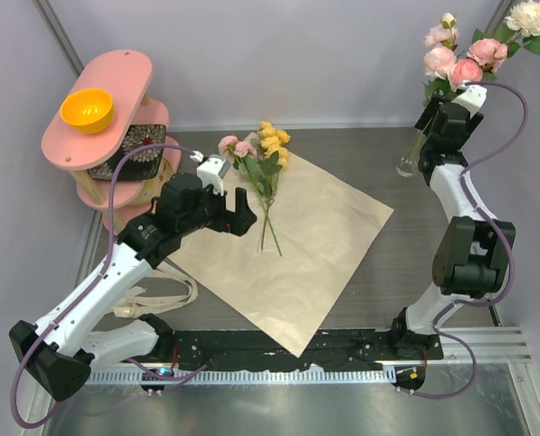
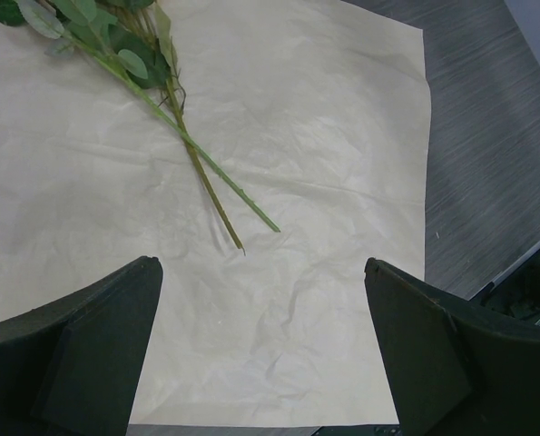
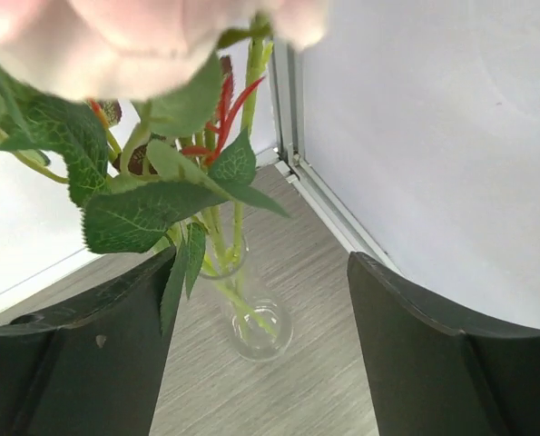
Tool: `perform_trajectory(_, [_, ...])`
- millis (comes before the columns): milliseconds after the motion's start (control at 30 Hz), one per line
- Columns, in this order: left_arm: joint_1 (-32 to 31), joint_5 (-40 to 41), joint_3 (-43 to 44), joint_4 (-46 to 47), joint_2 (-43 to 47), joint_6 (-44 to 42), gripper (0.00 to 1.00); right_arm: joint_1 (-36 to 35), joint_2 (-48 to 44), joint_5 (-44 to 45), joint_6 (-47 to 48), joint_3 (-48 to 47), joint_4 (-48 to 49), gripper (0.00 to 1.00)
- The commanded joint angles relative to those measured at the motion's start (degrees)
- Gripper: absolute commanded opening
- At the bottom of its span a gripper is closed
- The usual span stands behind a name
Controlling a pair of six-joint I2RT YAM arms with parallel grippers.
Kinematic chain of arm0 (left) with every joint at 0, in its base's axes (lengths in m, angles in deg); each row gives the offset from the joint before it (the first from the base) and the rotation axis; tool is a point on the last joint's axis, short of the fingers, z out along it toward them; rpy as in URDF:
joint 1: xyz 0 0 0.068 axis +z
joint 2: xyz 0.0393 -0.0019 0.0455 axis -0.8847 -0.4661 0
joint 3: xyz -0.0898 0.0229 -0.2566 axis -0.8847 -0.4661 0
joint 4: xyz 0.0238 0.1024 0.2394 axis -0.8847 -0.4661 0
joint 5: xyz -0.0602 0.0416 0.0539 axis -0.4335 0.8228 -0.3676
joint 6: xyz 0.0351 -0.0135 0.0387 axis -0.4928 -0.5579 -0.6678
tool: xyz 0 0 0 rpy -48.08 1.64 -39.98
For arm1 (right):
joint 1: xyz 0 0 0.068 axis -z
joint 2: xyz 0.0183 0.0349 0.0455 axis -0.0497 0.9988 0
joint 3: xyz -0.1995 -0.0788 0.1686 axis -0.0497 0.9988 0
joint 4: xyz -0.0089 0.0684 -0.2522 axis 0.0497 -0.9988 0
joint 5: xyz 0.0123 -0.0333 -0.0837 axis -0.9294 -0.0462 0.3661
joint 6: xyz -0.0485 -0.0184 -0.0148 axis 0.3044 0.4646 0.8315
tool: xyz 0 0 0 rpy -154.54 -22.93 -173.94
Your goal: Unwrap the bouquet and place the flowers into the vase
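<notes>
Stems (image 2: 206, 177) on paper (image 2: 324, 136) number two, perhaps three; one vase (image 3: 256, 327) holds more.

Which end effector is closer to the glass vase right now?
Right. The right end effector hangs just above the vase; the left end effector is far off, over the kraft paper beside the loose flowers.

Grey table (image 1: 387, 263), pale walls (image 1: 297, 54) (pink shelf (image 1: 129, 68))

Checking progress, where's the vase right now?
Top view: the vase stands at the far right, holding pink flowers, with the open right gripper close by it.
</notes>
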Motion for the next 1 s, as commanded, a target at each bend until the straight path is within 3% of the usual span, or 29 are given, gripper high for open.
perform_trajectory(0, [0.33, -1.88, -0.1, 3.19, 1.01, 1.17, 0.98, -0.3, -6.45, 4.19, -3.01, 0.61, -5.81, 0.8])
perform_trajectory(167, [0.59, -2.05, -0.37, 3.64, -1.01, 1.78, 0.98, -0.3, -12.95, 5.33, -7.48, 4.56, -12.58, 0.87])
perform_trajectory(333, [0.77, -3.71, -0.1, 3.98, -3.82, 2.92, 0.98, -0.73, -18.14, 4.73, -21.19, 7.28, -30.83, 0.88])
perform_trajectory(467, [1.3, -6.44, 1.91, 3.81, -8.99, 4.59, 0.98, -8.52, -23.23, 2.7, -25.6, 12.73, -39.75, 0.88])
perform_trajectory(567, [1.73, -6.1, 5.68, 0.83, -14.95, 7.05, 0.96, -19.49, -26.57, 3.49, -24.81, 18.44, -41.34, 0.88])
perform_trajectory(667, [4.28, -6.01, 7.8, 0.64, -19.28, 15.03, 0.91, -24.98, -30.09, 1.56, -25.34, 23.02, -40.46, 0.88])
perform_trajectory(833, [9.12, -8.21, 8.59, 10.04, -31.4, 32.16, 0.82, -32.19, -31.94, -2.13, -26.74, 25.83, -38.36, 0.88])
perform_trajectory(933, [9.73, -7.25, 12.54, 13.56, -41.32, 36.57, 0.69, -33.78, -33.43, -6.35, -26.75, 28.02, -35.29, 0.88])
perform_trajectory(967, [10.08, -6.63, 15.51, 13.48, -43.61, 37.29, 0.61, -33.96, -34.05, -8.45, -26.83, 28.64, -34.67, 0.88])
